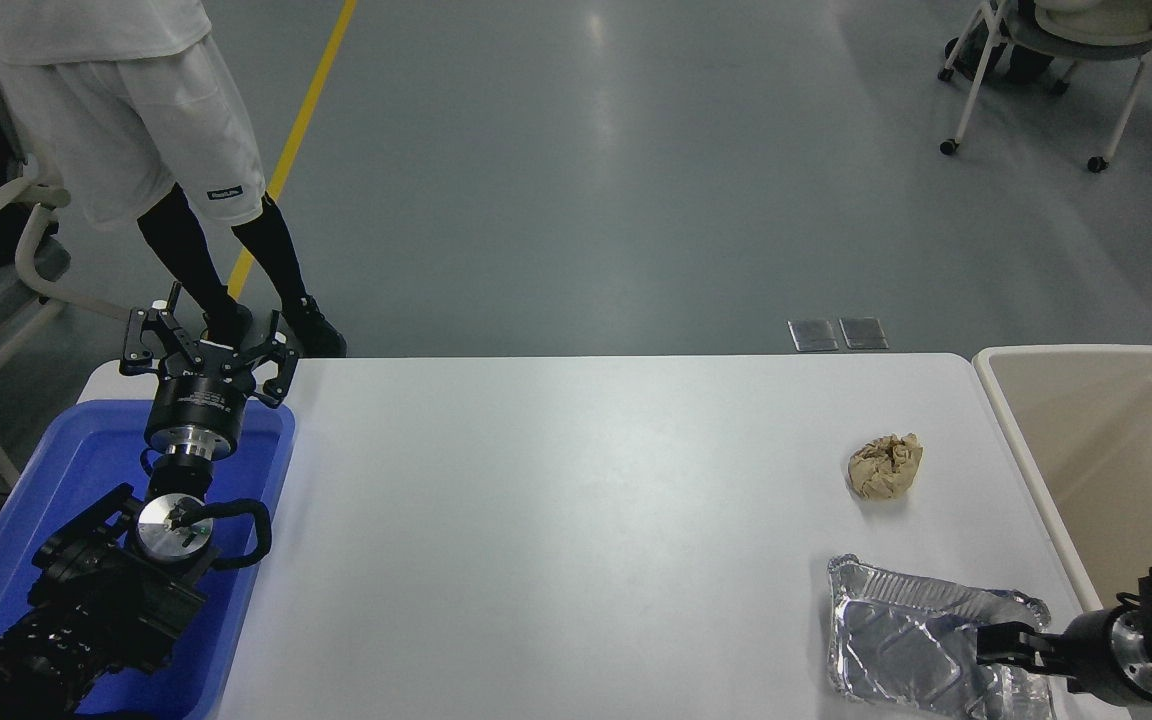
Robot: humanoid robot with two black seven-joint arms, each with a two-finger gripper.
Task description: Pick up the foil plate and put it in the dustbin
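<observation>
A: Start at the left of the frame. What's there?

B: The left gripper (204, 345) sits parked at the lower left over a blue tub (66, 500), its fingers spread wide and holding nothing. A person (136, 120) stands on the floor at the upper left, beyond the white table (556, 520).

A: And moving right?

B: A crumpled brown paper ball (885, 465) lies right of centre. Below it, at the lower right, is the foil plate (911, 640), flat on the table. The dustbin (1101, 450) stands at the right edge, just beside the table.

A: The right gripper?

B: The right gripper (1001, 648) comes in from the lower right corner, its dark fingers over the plate's right end. I cannot tell whether they are parted or pinched on the rim.

A: How would the plate handle?

B: Likely very light, thin and easily bent; its surface is shiny and probably slick. I'd take it by the crinkled rim at the right end, one finger inside and one outside, with a gentle squeeze, since the wall would probably crumple or slip under a hard one.
</observation>
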